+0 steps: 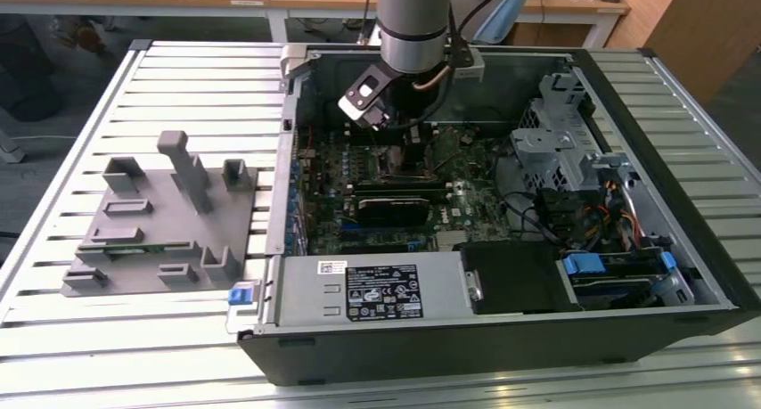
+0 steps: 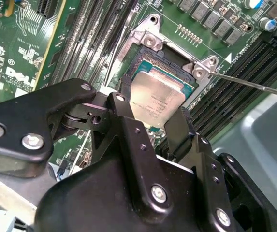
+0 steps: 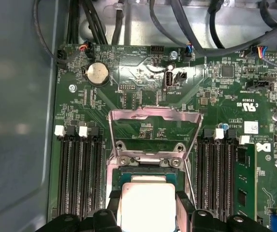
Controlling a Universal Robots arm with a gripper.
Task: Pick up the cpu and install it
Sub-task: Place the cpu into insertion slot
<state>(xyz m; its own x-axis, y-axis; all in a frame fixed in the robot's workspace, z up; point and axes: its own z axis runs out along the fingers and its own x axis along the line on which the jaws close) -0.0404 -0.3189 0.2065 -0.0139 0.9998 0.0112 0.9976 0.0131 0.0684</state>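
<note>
A slatted silver metal table point(image 1: 178, 88) carries a large open black computer case point(image 1: 476, 355), which covers the half of the table on the exterior view's right. A grey plastic holder block with upright pegs point(image 1: 155, 222) lies beside the case, towards the table's opposite edge. The grey robot arm point(image 1: 416, 26) reaches down into the case near its far wall.

Inside, the green motherboard point(image 3: 128, 72) lies flat on the case floor. Near its middle, between two banks of black memory slots point(image 3: 78, 179), sits the black square socket point(image 2: 150, 53). The socket's silver metal load frame point(image 3: 153, 118) is swung up and open.

The black gripper point(image 2: 148, 108) hangs right over the socket. Its fingers point(image 2: 123, 116) are closed against two opposite edges of the cpu point(image 3: 145, 205), a small flat square chip with a silvery-white metal top and a thin green rim. The chip lies level within the socket's outline. Whether it is fully seated or held just above the contacts cannot be told.

The cpu looks light, stiff and thin. Its smooth lid is probably slippery, and its underside and the socket contacts are likely fragile. The opposite edges seem the right place to hold it, with light pressure and the chip kept flat.
</note>
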